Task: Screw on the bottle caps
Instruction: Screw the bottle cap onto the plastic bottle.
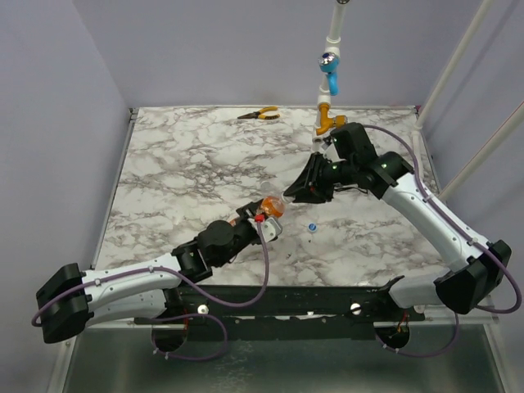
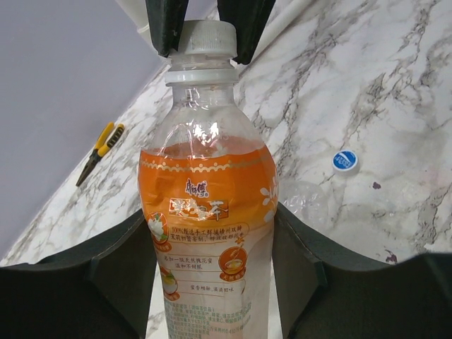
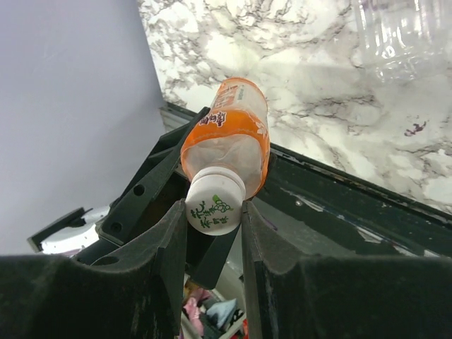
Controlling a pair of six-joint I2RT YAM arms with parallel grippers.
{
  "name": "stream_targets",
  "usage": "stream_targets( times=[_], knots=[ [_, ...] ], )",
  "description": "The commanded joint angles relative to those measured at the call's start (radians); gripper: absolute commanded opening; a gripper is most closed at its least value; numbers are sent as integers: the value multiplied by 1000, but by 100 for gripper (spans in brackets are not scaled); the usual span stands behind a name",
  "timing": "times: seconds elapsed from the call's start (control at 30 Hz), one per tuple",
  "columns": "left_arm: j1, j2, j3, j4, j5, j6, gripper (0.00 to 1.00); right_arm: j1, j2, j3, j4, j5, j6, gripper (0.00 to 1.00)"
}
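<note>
Between left fingers, gripped at mid-body: bottle, held tilted off bench. Between right fingers, pinched nearly shut: white cap, seated on bottle neck. Loose on bench near bottle: blue cap.
</note>
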Motion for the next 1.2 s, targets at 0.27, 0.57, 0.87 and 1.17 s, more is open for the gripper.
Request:
stream_targets(
  times=[0.27, 0.57, 0.87, 1.17],
  knots=[
    [-33, 113, -28, 537, 138, 5, 37, 25, 87, 157, -137, 32, -59, 25],
    [-32, 143, -29, 563, 131, 5, 37, 25, 123, 235, -194, 98, -78, 34],
    [-33, 187, -22, 563, 108, 5, 37, 24, 144, 290, -225, 152, -95, 39],
    [-33, 222, -14, 565, 96, -10, 37, 25, 144, 324, -241, 201, -116, 44]
  ],
)
